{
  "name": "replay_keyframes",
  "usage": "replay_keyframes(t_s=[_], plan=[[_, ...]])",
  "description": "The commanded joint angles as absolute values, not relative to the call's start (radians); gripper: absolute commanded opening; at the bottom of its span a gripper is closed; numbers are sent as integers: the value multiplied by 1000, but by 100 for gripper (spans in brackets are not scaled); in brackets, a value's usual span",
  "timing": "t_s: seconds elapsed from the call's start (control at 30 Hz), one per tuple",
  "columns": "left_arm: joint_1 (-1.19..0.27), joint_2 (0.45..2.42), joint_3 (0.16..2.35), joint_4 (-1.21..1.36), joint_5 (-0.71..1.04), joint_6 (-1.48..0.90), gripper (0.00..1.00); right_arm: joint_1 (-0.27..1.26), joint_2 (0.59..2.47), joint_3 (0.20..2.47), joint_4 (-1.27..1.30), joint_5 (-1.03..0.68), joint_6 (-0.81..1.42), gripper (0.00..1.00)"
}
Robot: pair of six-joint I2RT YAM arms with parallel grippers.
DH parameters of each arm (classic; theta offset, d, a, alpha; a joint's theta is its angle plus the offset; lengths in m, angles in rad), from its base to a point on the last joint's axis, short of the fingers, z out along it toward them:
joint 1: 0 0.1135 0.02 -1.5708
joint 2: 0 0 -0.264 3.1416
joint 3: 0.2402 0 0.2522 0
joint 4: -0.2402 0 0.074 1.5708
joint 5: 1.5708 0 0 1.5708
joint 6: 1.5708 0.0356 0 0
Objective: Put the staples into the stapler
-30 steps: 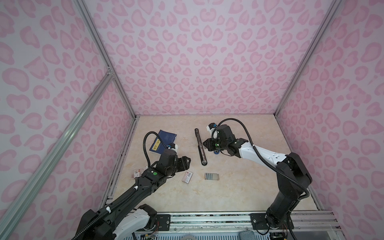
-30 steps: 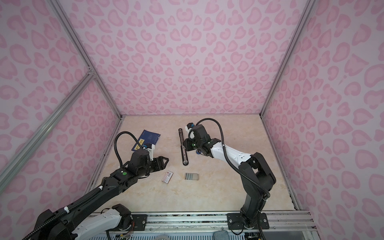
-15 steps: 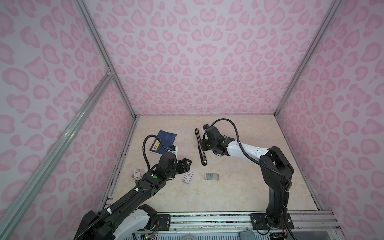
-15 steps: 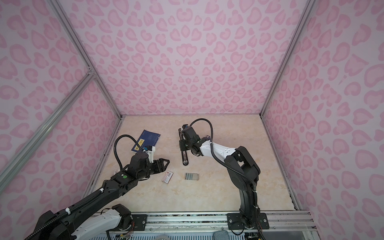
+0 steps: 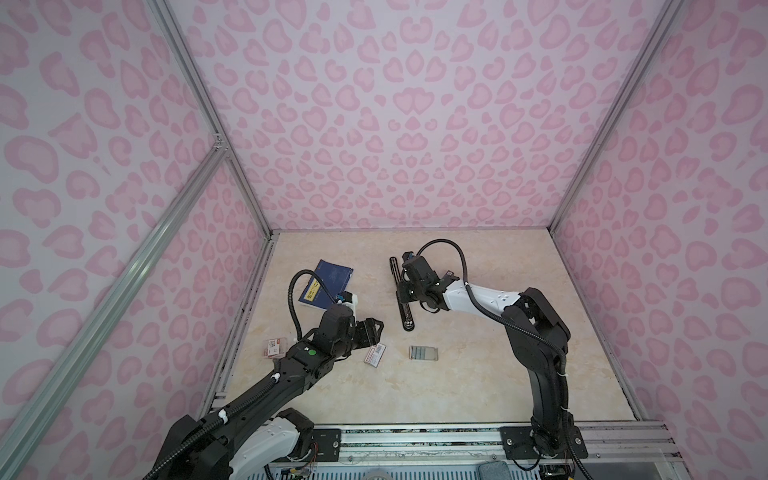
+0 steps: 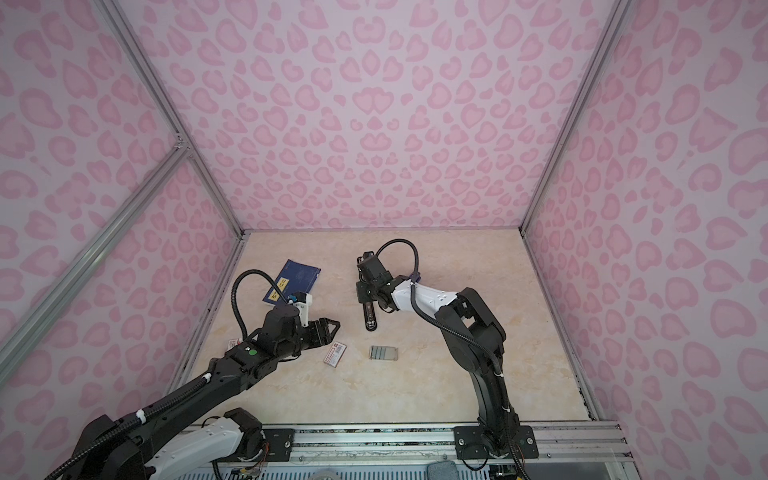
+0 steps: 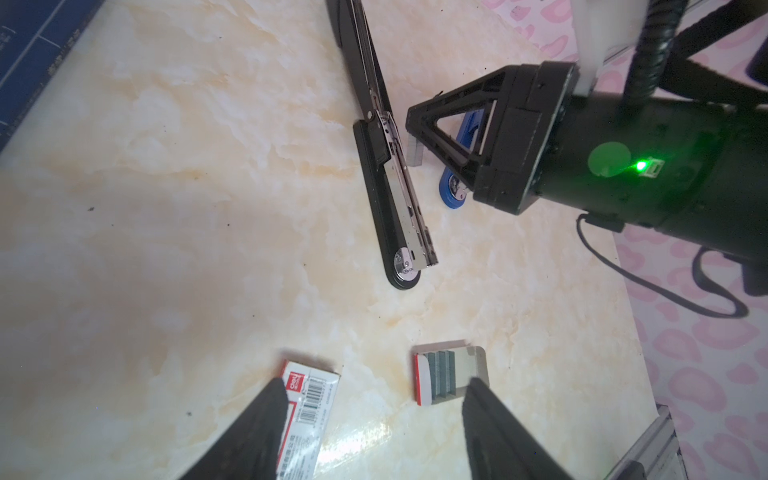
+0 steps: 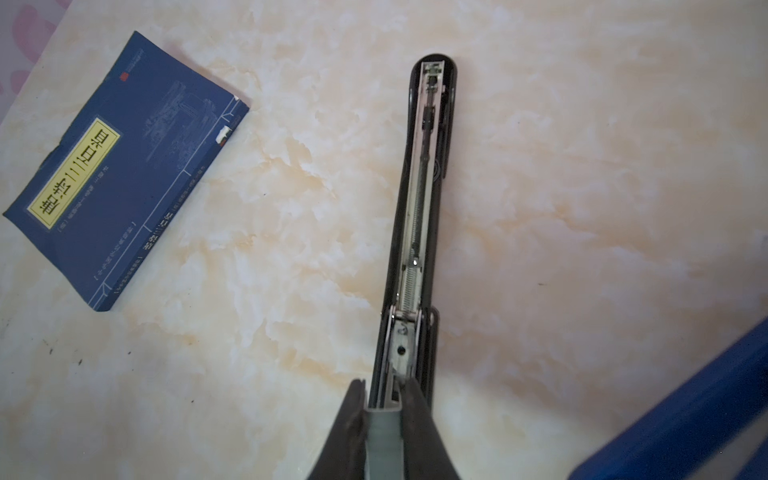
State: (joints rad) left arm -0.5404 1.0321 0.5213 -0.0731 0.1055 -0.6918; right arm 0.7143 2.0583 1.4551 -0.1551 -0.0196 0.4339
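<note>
The black stapler [image 5: 402, 309] lies opened out flat on the table, its metal channel [image 8: 419, 232] facing up. My right gripper [image 8: 383, 390] is shut on a grey strip of staples [image 8: 384, 436] and hangs just over the stapler's hinge end. The left wrist view shows that gripper [image 7: 415, 137] with the strip [image 7: 413, 154] beside the channel. More staples [image 7: 441, 374] lie in an open tray [image 5: 423, 353]. My left gripper [image 7: 374, 395] stands open and empty, low over the table near the tray; in both top views it [image 5: 379, 327] [image 6: 332, 326] sits left of the stapler [image 6: 370, 318].
A red-and-white staple box [image 5: 375, 355] lies under the left gripper, and another small box [image 5: 275, 347] sits by the left wall. A blue book [image 5: 328, 282] lies at the back left. A blue tool [image 7: 455, 191] rests right of the stapler.
The right gripper, still holding the strip, has swung left from beside the stapler to over its hinge end. The left arm has barely moved.
</note>
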Motion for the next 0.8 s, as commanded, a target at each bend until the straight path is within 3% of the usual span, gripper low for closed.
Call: replay_keyframes(t_s=[0.0,0.77], plan=[[-540,1038,516,-34,105,-696,70,719,2074,1463,-160,-5,437,18],[-540,1034,494,-28,102,-704,69,733,2096,1502,-230,31,430,17]])
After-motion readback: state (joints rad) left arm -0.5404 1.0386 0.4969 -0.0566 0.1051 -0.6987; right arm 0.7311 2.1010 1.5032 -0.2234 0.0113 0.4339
